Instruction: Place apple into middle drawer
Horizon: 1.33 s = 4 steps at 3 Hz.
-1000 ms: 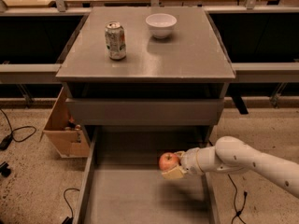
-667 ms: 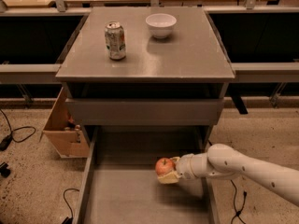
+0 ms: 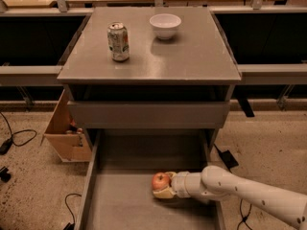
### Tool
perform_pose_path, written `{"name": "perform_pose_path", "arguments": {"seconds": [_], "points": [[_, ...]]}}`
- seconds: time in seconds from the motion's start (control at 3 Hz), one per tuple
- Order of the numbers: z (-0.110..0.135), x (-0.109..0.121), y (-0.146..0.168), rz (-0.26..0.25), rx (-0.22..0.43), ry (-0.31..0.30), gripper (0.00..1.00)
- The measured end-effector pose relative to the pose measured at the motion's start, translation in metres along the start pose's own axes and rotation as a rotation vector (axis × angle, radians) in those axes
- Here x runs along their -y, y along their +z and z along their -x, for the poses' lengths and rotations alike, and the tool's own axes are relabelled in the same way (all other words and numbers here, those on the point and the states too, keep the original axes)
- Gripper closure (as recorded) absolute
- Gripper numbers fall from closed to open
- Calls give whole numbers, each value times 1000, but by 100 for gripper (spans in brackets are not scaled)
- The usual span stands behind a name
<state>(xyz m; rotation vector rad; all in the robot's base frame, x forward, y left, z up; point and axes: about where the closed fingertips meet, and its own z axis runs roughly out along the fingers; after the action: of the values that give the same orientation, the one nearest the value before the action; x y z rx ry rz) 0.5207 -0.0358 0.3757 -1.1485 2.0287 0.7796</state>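
Observation:
The apple [image 3: 161, 180] is small, red with a yellowish blush, and sits in my gripper [image 3: 163, 186]. The gripper is shut on the apple and reaches in from the right, inside the open middle drawer [image 3: 120, 205]. It holds the apple low over the drawer's bare grey floor, right of centre. I cannot tell whether the apple touches the floor. The white arm [image 3: 240, 190] crosses the drawer's right wall.
On the cabinet top [image 3: 192, 56] stand a soda can [image 3: 118, 42] and a white bowl [image 3: 165, 26]. A closed drawer front [image 3: 148, 114] is above the open drawer. A cardboard box [image 3: 67, 133] and cables [image 3: 14, 138] lie on the floor at left.
The gripper with the apple has moved left and lower, deeper into the open drawer. The can and bowl have not moved.

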Motion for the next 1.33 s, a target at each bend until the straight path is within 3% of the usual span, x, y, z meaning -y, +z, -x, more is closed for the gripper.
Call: {"name": "perform_pose_path", "arguments": {"seconds": [1.33], "points": [[-1,0,2,0,1,1,4]]}}
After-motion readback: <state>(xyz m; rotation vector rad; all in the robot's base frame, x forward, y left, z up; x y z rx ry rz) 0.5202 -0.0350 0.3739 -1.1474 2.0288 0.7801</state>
